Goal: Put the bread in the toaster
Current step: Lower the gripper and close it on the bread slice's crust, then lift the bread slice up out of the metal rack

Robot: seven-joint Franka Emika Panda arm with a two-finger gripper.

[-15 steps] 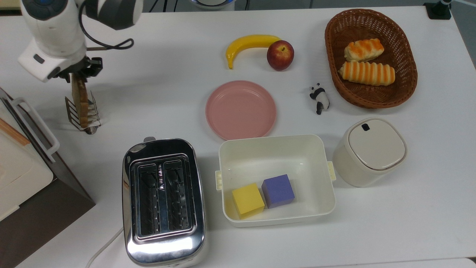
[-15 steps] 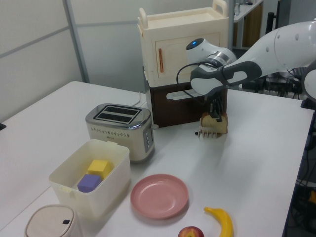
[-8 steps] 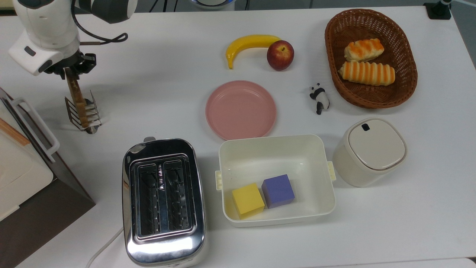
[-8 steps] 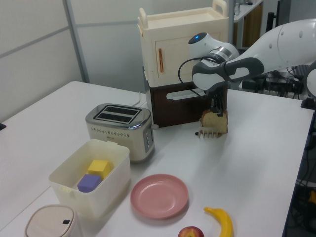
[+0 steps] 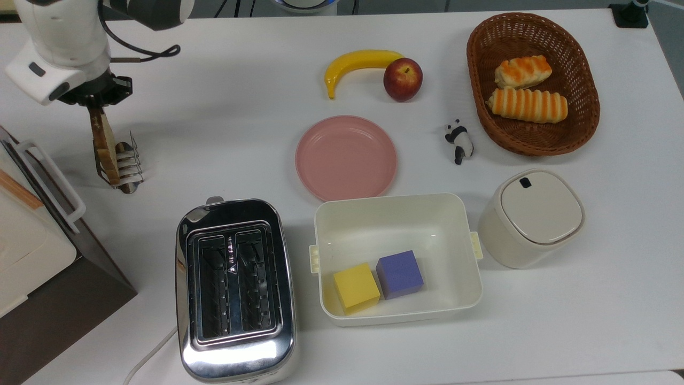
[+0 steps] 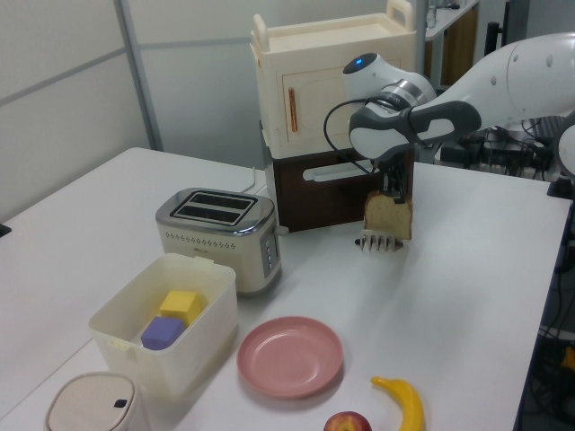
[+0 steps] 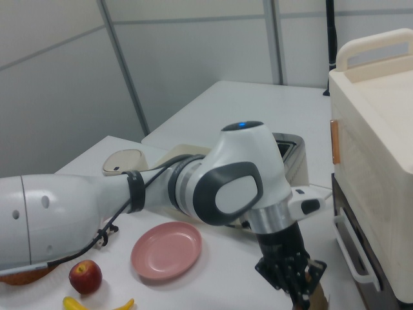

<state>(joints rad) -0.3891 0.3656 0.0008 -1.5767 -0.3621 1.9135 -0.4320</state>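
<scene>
Tan, speckled crumb edged with a dark crust: the bread point(image 6: 388, 214) is a flat slice standing on edge, its top pinched between the closed jaws of the gripper point(image 5: 96, 107). Its lower edge sits at the thin metal prongs of the wire rack point(image 5: 124, 164); whether it has cleared them cannot be told. In the top view the slice appears nearly edge-on, a narrow brown strip point(image 5: 105, 144) at the rack's left side. The arm's glossy white shell with a dark grey joint reaches in from the top view's upper left.

The toaster point(image 5: 235, 289) is a rounded box of mirror-bright chrome with two long black slots, both empty, well apart from the bread toward the top view's bottom edge; a white cord point(image 5: 147, 357) trails from its lower left corner. Just to its right in the top view stands a cream plastic tub point(image 5: 395, 214) holding a yellow cube point(image 5: 356, 287) and a purple cube point(image 5: 399, 274) side by side. A smooth round pink plate point(image 5: 346, 157) lies above the tub.
</scene>
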